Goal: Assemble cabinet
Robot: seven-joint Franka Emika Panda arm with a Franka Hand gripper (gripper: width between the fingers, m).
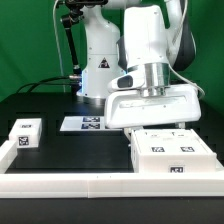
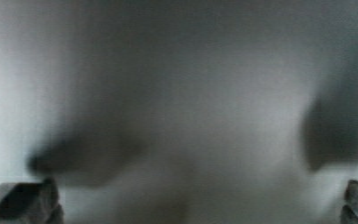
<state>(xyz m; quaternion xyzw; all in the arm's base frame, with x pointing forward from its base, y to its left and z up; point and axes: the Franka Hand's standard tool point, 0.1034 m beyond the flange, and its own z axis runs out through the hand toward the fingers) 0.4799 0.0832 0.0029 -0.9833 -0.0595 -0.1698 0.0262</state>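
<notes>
In the exterior view my gripper [image 1: 155, 122] hangs down at a slight tilt, its wide white hand just above the large white cabinet part [image 1: 172, 152] at the exterior view's right, which bears square tags on top. The fingertips are hidden between hand and part. In the wrist view the fingers [image 2: 25, 203] stand far apart at the frame's two edges, so the gripper [image 2: 194, 205] is open. A blurred pale grey surface [image 2: 185, 90], very near, fills the space between them. I cannot tell whether they touch it. A small white tagged box [image 1: 24, 134] lies at the exterior view's left.
The marker board [image 1: 84, 124] lies flat on the black table behind the middle. A long white border rail [image 1: 70, 185] runs along the front edge. The arm's white base [image 1: 98, 62] stands at the back.
</notes>
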